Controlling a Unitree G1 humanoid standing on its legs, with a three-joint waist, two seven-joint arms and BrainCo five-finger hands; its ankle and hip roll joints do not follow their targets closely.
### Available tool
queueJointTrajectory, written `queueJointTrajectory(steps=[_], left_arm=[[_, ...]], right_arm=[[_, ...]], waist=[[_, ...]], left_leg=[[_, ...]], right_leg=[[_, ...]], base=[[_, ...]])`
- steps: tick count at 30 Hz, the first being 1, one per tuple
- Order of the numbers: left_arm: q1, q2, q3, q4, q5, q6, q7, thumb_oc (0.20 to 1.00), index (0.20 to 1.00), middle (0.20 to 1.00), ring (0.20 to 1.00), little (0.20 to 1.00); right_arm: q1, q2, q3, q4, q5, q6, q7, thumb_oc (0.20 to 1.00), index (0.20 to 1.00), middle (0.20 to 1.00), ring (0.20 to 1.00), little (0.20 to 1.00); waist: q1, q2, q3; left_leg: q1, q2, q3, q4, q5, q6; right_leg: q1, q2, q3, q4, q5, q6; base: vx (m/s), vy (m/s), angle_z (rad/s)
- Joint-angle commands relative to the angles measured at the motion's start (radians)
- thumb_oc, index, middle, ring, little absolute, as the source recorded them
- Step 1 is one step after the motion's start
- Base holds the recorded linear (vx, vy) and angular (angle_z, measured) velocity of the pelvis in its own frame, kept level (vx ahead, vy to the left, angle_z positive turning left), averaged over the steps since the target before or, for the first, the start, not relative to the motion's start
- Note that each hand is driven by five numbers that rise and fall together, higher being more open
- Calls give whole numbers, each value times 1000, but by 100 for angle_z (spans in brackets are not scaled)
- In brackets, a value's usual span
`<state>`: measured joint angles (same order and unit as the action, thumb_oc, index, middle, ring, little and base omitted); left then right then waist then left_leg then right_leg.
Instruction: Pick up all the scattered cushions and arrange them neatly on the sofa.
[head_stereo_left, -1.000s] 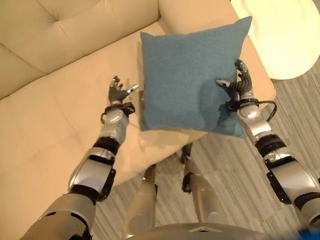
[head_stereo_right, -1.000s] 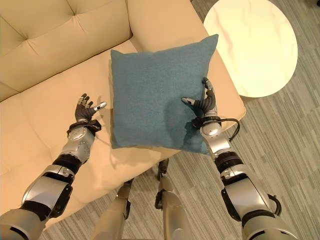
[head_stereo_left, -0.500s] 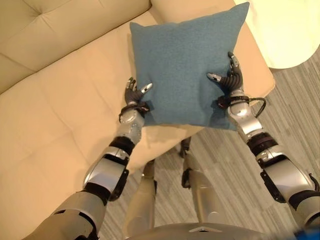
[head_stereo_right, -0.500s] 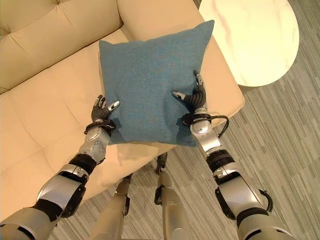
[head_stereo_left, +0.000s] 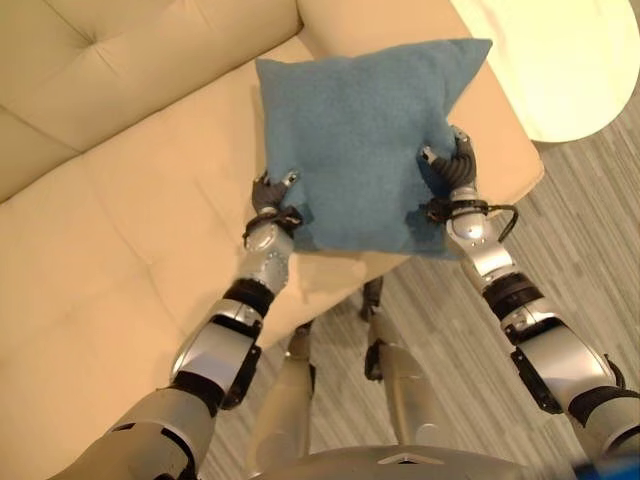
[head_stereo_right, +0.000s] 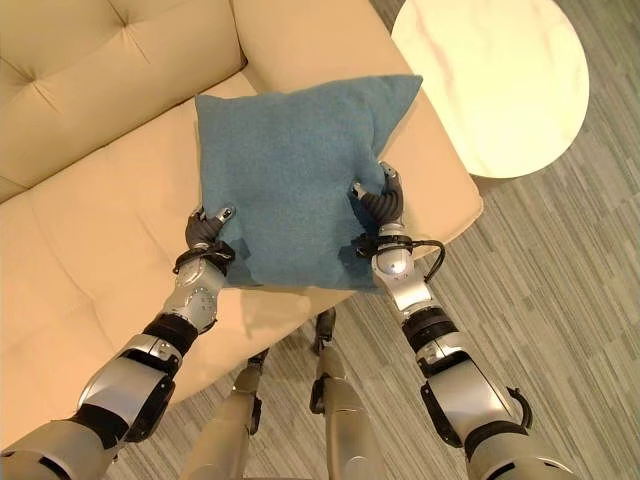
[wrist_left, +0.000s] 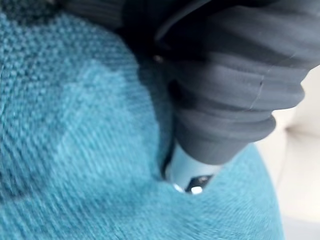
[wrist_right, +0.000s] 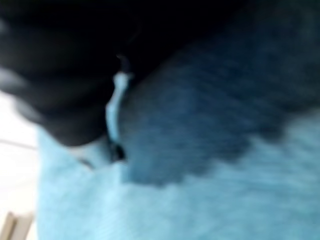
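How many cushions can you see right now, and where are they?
1: a blue cushion, held over the cream sofa seat near its armrest, between the left hand and right hand. Others may lie outside these views.

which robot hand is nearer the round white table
Right. The right robot hand grips the blue cushion's edge on the side facing the round white table, beside the sofa arm. The left robot hand holds the cushion's opposite edge, over the seat.
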<state>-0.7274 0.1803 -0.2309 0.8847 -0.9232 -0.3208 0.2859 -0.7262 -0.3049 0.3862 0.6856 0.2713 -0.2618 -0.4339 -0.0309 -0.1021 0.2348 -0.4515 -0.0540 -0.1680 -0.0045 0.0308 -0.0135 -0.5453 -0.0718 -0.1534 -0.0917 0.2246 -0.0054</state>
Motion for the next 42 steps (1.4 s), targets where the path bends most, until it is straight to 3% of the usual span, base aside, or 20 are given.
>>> queueJointTrajectory(steps=[1, 7, 9, 14, 15, 17, 18, 19, 24, 25, 29, 33, 35, 36, 40, 42], left_arm=[[-93, -55, -5, -124, 12, -92, -33, 200, 200, 200, 200, 200], [41, -78, 60, -220, -8, -104, -30, 200, 200, 200, 200, 200], [134, -104, 59, -291, 1, -101, -41, 200, 200, 200, 200, 200], [213, -133, 53, -350, -1, -102, -53, 200, 200, 200, 200, 200], [258, -146, 46, -376, -3, -99, -63, 200, 200, 200, 200, 200], [285, -150, 43, -392, -4, -93, -66, 200, 200, 200, 200, 200], [286, -150, 42, -393, -3, -93, -65, 200, 200, 200, 200, 200], [309, -149, 32, -397, -3, -83, -73, 200, 200, 200, 200, 200], [406, -127, 22, -436, 32, -42, -81, 200, 200, 200, 200, 200], [421, -119, 14, -442, 46, -34, -83, 200, 200, 200, 200, 200], [456, -100, -1, -443, 73, -4, -97, 200, 200, 200, 200, 200], [456, -69, -28, -444, 92, 6, -105, 200, 200, 200, 200, 200], [450, -61, -43, -452, 92, -3, -106, 200, 200, 200, 200, 200], [447, -59, -45, -449, 96, -5, -106, 200, 200, 200, 200, 200], [428, -55, -42, -439, 100, -5, -96, 200, 200, 200, 200, 200], [418, -58, -57, -436, 105, -8, -107, 200, 200, 200, 200, 200]], right_arm=[[16, 63, 11, -56, -23, -30, 57, 200, 200, 200, 200, 200], [139, 45, -23, -150, -60, -19, 79, 200, 200, 200, 200, 200], [232, 29, -57, -204, -81, -17, 87, 200, 200, 200, 200, 200], [298, 18, -89, -252, -95, -12, 88, 200, 200, 200, 200, 200], [327, 15, -107, -266, -94, -8, 88, 200, 200, 200, 200, 200], [340, 14, -116, -276, -93, 0, 86, 200, 200, 200, 200, 200], [341, 14, -116, -276, -94, 0, 86, 200, 200, 200, 200, 200], [354, 14, -122, -286, -93, 10, 87, 200, 200, 200, 200, 200], [377, 22, -109, -297, -100, 37, 121, 200, 200, 200, 200, 200], [380, 25, -108, -299, -101, 45, 128, 200, 200, 200, 200, 200], [376, 51, -95, -302, -93, 51, 151, 200, 200, 200, 200, 200], [366, 72, -93, -305, -81, 49, 155, 200, 200, 200, 200, 200], [347, 76, -88, -304, -85, 50, 156, 200, 200, 200, 200, 200], [333, 75, -82, -296, -87, 48, 153, 200, 200, 200, 200, 200], [306, 80, -69, -273, -79, 49, 150, 200, 200, 200, 200, 200], [318, 73, -76, -266, -72, 47, 151, 200, 200, 200, 200, 200]], waist=[[30, 59, 28], [50, 86, 28], [69, 101, 38], [78, 107, 36], [75, 107, 18], [71, 104, -3], [71, 104, -3], [64, 108, -37], [80, 113, -100], [84, 111, -107], [106, 106, -131], [116, 94, -117], [96, 83, -112], [95, 78, -113], [100, 68, -108], [74, 59, -102]], left_leg=[[64, 26, -13, -83, 16, -79], [158, 38, -23, -83, 0, -82], [193, 34, -45, -72, 7, -91], [169, 17, -36, 32, -12, -93], [155, 25, 49, 74, -26, -78], [155, 53, 154, 103, -32, -63], [155, 54, 155, 104, -33, -63], [205, 102, 250, 92, -64, -68], [314, 84, 240, 11, -73, -52], [314, 70, 240, 4, -52, -40], [356, 44, 213, -26, -64, -17], [366, 25, 186, -1, -87, 6], [375, 15, 157, -1, -86, 11], [381, 7, 148, -3, -88, 14], [406, -5, 120, -19, -90, 15], [435, -27, 55, 6, -115, 17]], right_leg=[[97, 7, -33, 45, -118, 142], [163, -6, -62, 136, -187, 122], [231, -22, -112, 153, -227, 108], [304, -43, -171, 134, -238, 99], [344, -57, -202, 113, -233, 101], [378, -69, -232, 86, -225, 102], [379, -68, -231, 85, -224, 102], [430, -71, -263, 65, -238, 110], [518, -78, -287, 42, -232, 123], [518, -91, -299, 44, -213, 120], [531, -112, -290, 70, -215, 133], [497, -131, -250, 206, -237, 131], [434, -57, -130, 232, -250, 118], [423, -32, -101, 211, -244, 122], [375, 6, -104, 178, -218, 122], [378, 31, -27, 145, -205, 122]], base=[[14, -65, 4], [34, -63, 9], [9, -163, 24], [-20, -93, 76], [26, -18, 64], [41, 1, 65], [176, 30, 85], [208, 52, 79], [157, 135, 48], [14, 222, 7], [20, 208, 20], [-4, 149, 26], [49, 78, 39], [102, 56, 43], [126, 5, 21], [209, -5, 47]])
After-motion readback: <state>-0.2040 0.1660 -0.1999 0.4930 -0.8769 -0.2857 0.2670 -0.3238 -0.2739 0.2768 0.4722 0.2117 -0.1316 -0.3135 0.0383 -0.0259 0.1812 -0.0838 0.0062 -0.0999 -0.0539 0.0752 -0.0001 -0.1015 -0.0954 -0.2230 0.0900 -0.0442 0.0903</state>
